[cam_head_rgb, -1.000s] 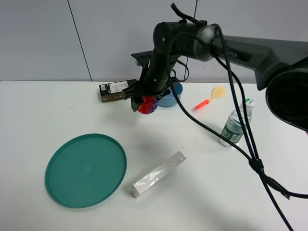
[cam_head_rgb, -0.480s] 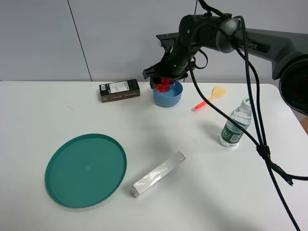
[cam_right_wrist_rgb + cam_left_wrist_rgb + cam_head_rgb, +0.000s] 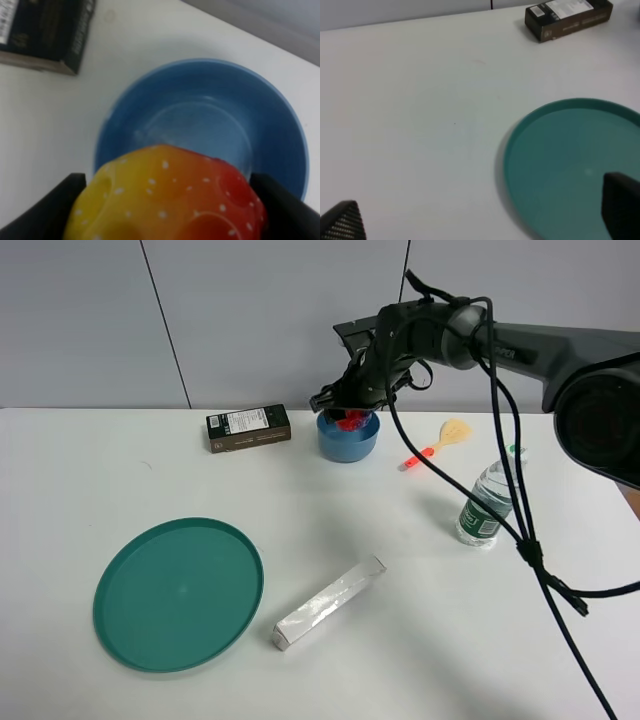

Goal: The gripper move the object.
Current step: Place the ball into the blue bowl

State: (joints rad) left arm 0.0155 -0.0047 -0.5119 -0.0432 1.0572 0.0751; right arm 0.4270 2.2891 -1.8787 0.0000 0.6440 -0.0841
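The rainbow ball [image 3: 165,197], yellow, orange and red with white dots on the side I see, sits between my right gripper's dark fingers [image 3: 42,212] directly above the blue bowl [image 3: 200,120]. In the high view the right gripper [image 3: 350,412] hangs at the bowl's [image 3: 348,442] mouth at the back of the table, with the ball [image 3: 352,421] showing red at the rim. The gripper is shut on the ball. My left gripper [image 3: 480,220] shows only two dark fingertips set wide apart, empty, over the table beside the green plate [image 3: 570,165].
A black box [image 3: 248,428] lies left of the bowl. A red-handled wooden spoon [image 3: 436,445] and a water bottle [image 3: 488,498] are to its right. The green plate [image 3: 178,592] and a long silver box [image 3: 330,601] lie toward the front.
The right gripper carried the ball from left of the bowl, back and right, to over the bowl.
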